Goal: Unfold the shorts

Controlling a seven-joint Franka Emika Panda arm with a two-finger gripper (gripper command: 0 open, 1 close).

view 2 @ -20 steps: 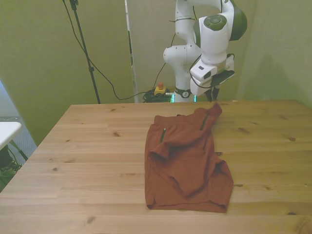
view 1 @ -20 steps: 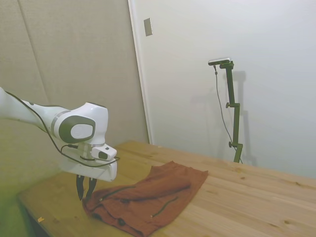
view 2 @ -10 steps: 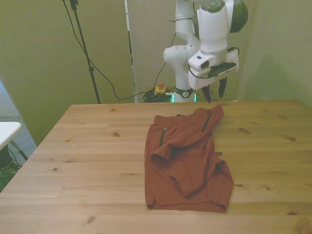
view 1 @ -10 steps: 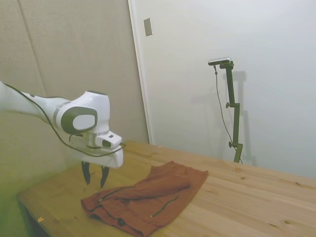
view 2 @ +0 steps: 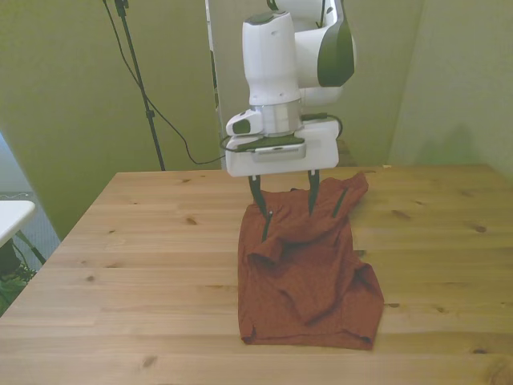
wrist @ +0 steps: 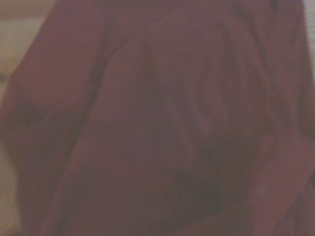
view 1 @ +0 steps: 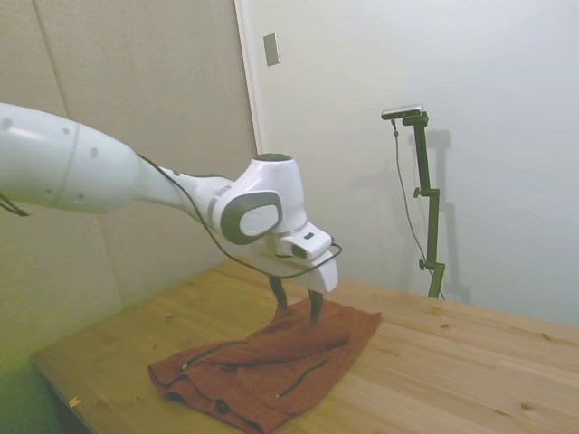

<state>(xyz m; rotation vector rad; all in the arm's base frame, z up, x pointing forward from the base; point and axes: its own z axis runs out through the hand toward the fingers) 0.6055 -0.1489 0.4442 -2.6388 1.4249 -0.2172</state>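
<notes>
The rust-brown shorts (view 2: 309, 273) lie folded and rumpled on the wooden table (view 2: 144, 265), with dark zipper lines near the far end. In the side view the shorts (view 1: 262, 366) spread from the table's near corner toward the middle. My gripper (view 2: 285, 196) hangs open just above the far part of the cloth, its dark fingers wide apart and pointing down. Seen from the side, the gripper (view 1: 297, 305) hovers over the cloth's raised fold with nothing held. Blurred rust-brown shorts (wrist: 157, 123) fill the wrist view.
The bare table (view 1: 452, 380) stretches beyond the cloth. A white object (view 2: 12, 216) juts in at the front view's left edge, off the table.
The gripper has swung from beside the shorts' far corner, risen, and moved over the cloth toward the front view's left. It stays open. The shorts have not moved.
</notes>
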